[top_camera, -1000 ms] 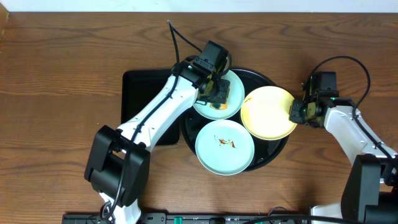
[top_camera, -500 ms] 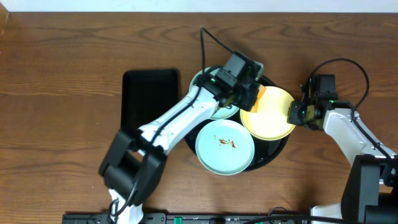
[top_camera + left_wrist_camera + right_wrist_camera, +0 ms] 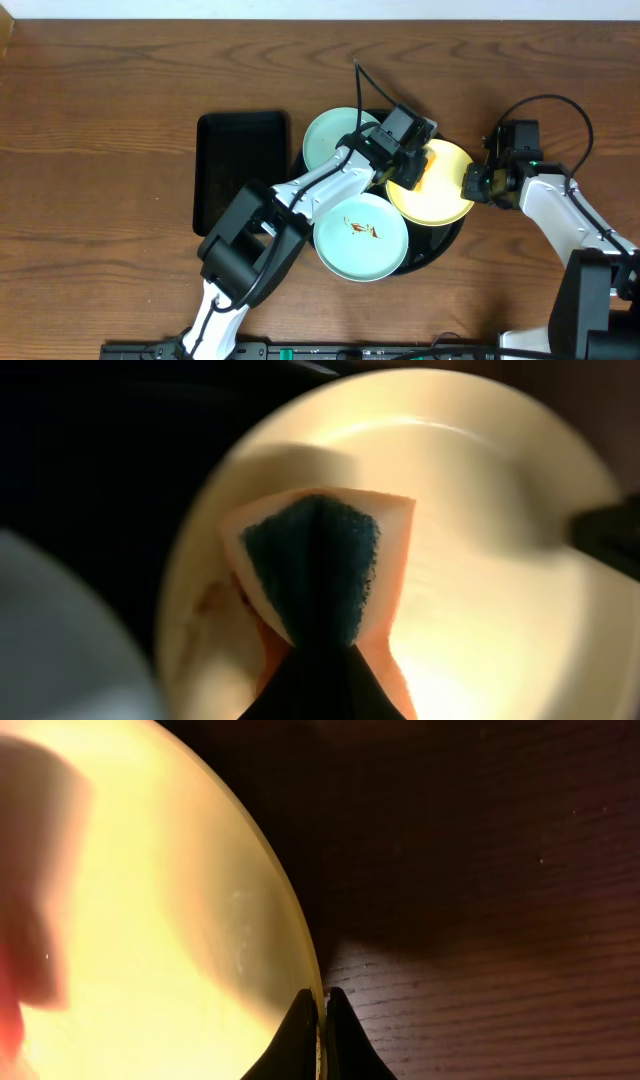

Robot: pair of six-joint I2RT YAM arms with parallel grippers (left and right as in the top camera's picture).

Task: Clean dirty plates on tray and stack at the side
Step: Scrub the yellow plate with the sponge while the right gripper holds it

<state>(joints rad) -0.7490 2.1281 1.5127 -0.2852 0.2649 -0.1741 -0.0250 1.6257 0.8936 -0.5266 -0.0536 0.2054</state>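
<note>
My right gripper (image 3: pixel 470 186) is shut on the right rim of the pale yellow plate (image 3: pixel 445 190) and holds it tilted over the round black tray (image 3: pixel 440 246). The right wrist view shows the jaws (image 3: pixel 322 1030) pinching that rim (image 3: pixel 130 920). My left gripper (image 3: pixel 408 170) is shut on an orange sponge (image 3: pixel 315 565) with a dark scouring face, pressed on the yellow plate's left part (image 3: pixel 480 560). One teal plate (image 3: pixel 333 140) lies at the tray's back left. Another teal plate (image 3: pixel 361 237) at the front carries a brown sauce smear.
A smaller rectangular black tray (image 3: pixel 240 170) lies left of the round tray. The brown wooden table (image 3: pixel 100 150) surrounds both trays and also shows beneath the plate in the right wrist view (image 3: pixel 480 920).
My left gripper has carried the sponge rightward, off the back teal plate and onto the yellow plate. The right gripper and the yellow plate have stayed in place.
</note>
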